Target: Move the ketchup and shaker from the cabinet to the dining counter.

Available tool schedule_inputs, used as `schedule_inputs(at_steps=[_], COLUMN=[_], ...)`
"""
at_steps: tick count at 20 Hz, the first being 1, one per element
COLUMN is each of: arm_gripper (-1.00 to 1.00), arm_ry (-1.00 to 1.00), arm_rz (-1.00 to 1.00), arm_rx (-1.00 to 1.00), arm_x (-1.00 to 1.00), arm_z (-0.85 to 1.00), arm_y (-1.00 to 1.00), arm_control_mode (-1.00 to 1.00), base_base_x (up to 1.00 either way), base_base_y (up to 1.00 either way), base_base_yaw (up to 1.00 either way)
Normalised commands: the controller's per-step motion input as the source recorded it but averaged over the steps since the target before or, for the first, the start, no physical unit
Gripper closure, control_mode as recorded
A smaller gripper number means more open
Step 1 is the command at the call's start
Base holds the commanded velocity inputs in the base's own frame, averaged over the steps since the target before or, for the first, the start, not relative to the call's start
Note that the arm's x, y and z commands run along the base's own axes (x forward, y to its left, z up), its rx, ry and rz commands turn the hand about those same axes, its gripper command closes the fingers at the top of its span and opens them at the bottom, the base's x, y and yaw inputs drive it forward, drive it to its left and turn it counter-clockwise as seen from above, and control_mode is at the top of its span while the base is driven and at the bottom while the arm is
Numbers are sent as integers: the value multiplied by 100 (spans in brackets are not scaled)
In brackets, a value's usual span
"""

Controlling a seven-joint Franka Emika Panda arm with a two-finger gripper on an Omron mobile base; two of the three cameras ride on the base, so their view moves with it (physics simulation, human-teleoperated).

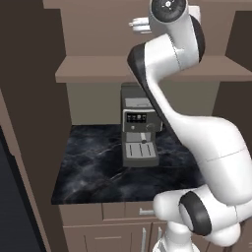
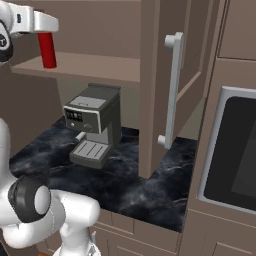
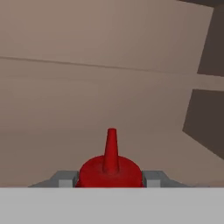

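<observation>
At the upper left of the right base view the claw (image 2: 46, 31) is clenched around the upper part of the ketchup (image 2: 48, 50) above the cabinet (image 2: 90, 65) shelf; probably light, stiff, smooth-sided, so best held near the shoulder.

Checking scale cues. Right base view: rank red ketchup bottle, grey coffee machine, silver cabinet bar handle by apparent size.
1. Silver bar handle, tallest, though nearer the camera.
2. Grey coffee machine, bulkier but shorter; unsure against the handle.
3. Red ketchup bottle, clearly smallest.
</observation>
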Motion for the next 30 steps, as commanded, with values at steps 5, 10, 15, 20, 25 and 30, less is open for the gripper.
schedule_inputs(at_steps=[5, 10, 15, 20, 25, 30], arm_gripper=[100, 100, 100, 100, 100, 100], arm_ry=[-1, -9, -20, -8, 1, 2], arm_rz=[0, 0, 0, 0, 0, 0], arm_rx=[-4, -1, 0, 0, 0, 0], arm_x=[-100, -100, -98, -64, -24, -8], arm_z=[-49, -54, -44, -44, -41, -19], arm_y=[-28, -26, -29, -22, -15, -5], arm_control_mode=[-100, -100, -100, -100, -100, -100], base_base_x=[0, 0, 0, 0, 0, 0], base_base_y=[0, 0, 0, 0, 0, 0], base_base_yaw=[0, 0, 0, 0, 0, 0])
